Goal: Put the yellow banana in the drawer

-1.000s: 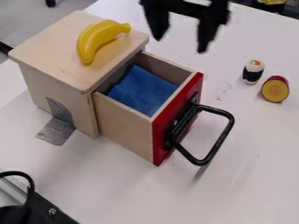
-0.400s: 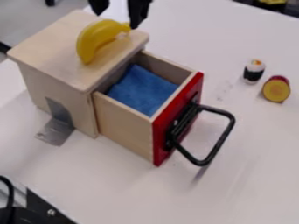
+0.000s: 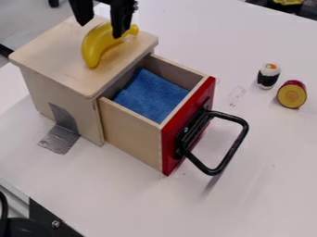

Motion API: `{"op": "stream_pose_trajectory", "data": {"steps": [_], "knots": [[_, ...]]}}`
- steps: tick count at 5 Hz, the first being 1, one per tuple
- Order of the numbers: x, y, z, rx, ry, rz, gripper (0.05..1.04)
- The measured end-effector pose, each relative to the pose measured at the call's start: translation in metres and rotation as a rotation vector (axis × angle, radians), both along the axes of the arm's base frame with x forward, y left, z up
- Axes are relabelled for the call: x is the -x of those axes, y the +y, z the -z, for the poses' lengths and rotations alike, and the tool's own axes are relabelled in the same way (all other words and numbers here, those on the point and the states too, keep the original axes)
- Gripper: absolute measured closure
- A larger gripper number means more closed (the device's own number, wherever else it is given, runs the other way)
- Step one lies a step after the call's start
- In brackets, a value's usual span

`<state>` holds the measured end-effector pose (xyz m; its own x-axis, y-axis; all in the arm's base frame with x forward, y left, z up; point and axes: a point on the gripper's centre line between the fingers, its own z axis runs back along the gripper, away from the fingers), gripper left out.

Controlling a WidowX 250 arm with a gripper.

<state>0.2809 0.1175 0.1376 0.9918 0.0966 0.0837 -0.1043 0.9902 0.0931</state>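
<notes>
Of texts, labels, brands, numbers and signs, 0 could be read on anything in the camera view.

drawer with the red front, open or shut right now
Open: the drawer is pulled out from the wooden box, so the blue cloth inside can be seen.

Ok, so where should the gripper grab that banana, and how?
I'd take the banana around its thick middle, from above, jaws across its width. It lies on the wooden box, longer than it is wide, so the middle should balance better than the narrow stem end.
</notes>
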Motion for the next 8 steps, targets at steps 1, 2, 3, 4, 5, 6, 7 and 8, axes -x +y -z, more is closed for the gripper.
{"op": "stream_pose_trajectory", "data": {"steps": [1, 2, 3, 4, 5, 6, 7, 8], "knots": [[0.004, 0.004, 0.011, 0.012, 0.079, -0.008, 0.086], [0.004, 0.004, 0.023, 0.031, 0.115, -0.021, 0.130], [0.007, 0.000, 0.027, 0.040, 0.131, -0.024, 0.419], [0.005, -0.013, 0.015, 0.022, 0.100, 0.006, 0.531], [0.003, -0.044, -0.001, 0.002, 0.053, 0.067, 0.531], [0.005, -0.087, -0.006, 0.011, 0.032, 0.125, 0.531], [0.006, -0.107, 0.001, 0.014, 0.032, 0.151, 0.531], [0.006, -0.111, 0.022, 0.004, 0.095, 0.148, 0.531]]}}
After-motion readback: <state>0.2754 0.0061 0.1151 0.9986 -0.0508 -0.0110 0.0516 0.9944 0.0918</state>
